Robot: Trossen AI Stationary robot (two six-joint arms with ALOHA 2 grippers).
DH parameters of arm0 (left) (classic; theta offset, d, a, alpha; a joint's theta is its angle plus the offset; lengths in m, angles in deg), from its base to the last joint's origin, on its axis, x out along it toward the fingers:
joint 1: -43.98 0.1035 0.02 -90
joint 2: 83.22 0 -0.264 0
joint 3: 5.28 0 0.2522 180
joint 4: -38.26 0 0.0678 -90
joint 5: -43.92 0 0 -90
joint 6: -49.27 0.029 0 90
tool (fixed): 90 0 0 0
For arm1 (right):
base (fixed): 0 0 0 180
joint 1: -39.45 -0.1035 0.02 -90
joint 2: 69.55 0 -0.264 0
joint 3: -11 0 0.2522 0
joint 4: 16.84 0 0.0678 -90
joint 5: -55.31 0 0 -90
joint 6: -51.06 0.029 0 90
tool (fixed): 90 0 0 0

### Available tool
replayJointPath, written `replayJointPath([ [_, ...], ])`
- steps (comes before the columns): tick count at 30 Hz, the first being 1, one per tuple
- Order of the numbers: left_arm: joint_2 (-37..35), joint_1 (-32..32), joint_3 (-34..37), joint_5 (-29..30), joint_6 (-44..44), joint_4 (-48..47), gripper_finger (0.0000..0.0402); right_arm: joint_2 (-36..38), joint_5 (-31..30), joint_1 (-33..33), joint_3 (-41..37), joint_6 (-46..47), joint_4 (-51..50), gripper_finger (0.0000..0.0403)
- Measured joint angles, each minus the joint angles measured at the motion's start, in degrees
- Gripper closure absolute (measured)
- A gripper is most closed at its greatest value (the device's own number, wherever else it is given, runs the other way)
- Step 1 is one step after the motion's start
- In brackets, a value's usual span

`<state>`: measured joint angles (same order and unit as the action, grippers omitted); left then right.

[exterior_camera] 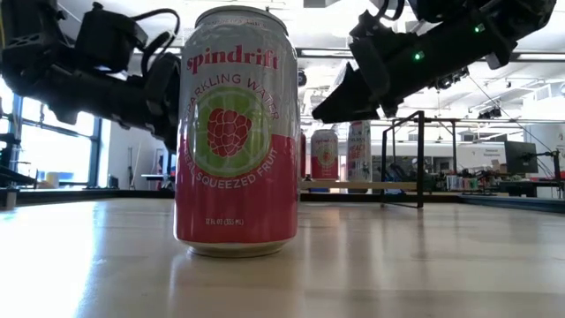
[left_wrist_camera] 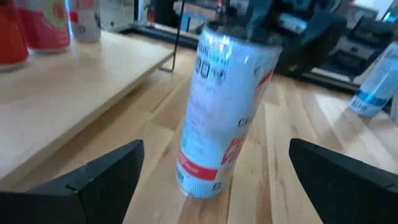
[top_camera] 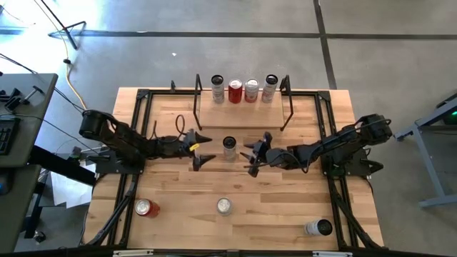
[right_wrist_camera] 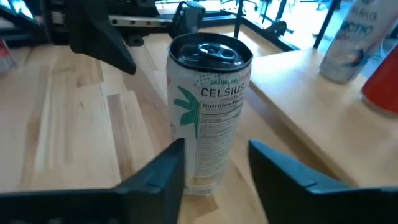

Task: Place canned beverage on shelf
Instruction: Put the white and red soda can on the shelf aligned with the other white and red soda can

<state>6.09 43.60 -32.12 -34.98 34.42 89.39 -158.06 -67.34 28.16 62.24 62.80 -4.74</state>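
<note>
A white Celsius can (top_camera: 228, 148) stands upright on its base at the middle of the table, in front of the shelf (top_camera: 243, 114). The shelf's light-wood board between black end frames carries several cans (top_camera: 243, 91). My left gripper (top_camera: 202, 150) is on the can's left, open wide and level, its fingers short of the can (left_wrist_camera: 217, 106). My right gripper (top_camera: 253, 155) is on the can's right, open. Its fingertips flank the upper part of the can (right_wrist_camera: 208, 99) without a touch that I can see. In the low view this can is hidden.
Near the front edge stand a red can (top_camera: 147, 208) and a Spindrift can (top_camera: 224, 206), which fills the low view (exterior_camera: 236, 132). A white can (top_camera: 318, 228) stands at the front right. Black rails (top_camera: 136, 143) run along both table sides.
</note>
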Motion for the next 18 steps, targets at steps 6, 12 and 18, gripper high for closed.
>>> replayJointPath([
  [6,-1.6,0.6,1.9,-0.1,0.0,2.3,0.0009,0.0,0.7,0.0,0.0,4.2,2.5,0.0121],
  [12,-1.9,0.7,2.2,-0.2,-0.5,2.3,0.0009,-0.5,1.3,0.3,0.0,-2.0,9.1,0.0073],
  [18,-1.9,0.7,2.2,-0.2,-0.5,2.3,0.0009,-5.4,0.7,1.2,0.0,-6.8,18.0,0.0071],
])
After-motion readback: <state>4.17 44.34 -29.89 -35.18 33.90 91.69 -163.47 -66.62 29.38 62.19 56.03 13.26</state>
